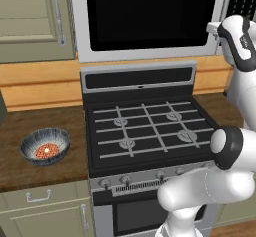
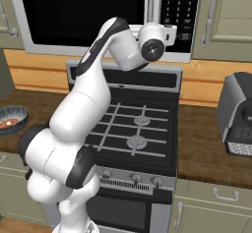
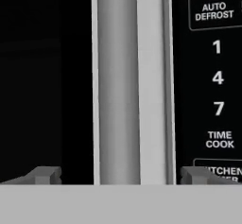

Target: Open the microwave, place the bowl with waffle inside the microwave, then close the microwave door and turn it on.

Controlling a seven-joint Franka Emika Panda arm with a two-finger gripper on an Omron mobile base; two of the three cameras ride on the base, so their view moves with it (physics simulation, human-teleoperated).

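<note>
Step in hand, as judged: opening the microwave (image 1: 150, 18), door not yet swung out. Hand (image 3: 116, 175) fully spread and holding nothing, one fingertip (image 3: 45, 175) over the black glass of the microwave door (image 3: 45, 76), the other over the button panel (image 3: 212, 76), with the upright silver handle (image 3: 118, 81) between them. To do it well: advance squarely until the handle sits deep between the fingertips, close firmly, then pull along the door's arc rather than straight back, so the grip does not slide off the slim bar. Advisable to keep the far fingertip off the buttons while closing.

Bowl (image 1: 45, 146) resting on the table (image 1: 40, 168) to the left of the stove (image 1: 145, 131), well apart from the hand, waffle (image 1: 46, 151) lying inside it. Nothing yet moved toward the microwave.

Differences between views: hand view alone gives the handle's alignment between the fingertips and the legible keys. Left base view gives the bowl and waffle whole; right base view cuts the bowl (image 2: 12, 119) at its edge but adds the arm's reach up to the door's right end, and a dark appliance (image 2: 237, 114) on the table to the right.
</note>
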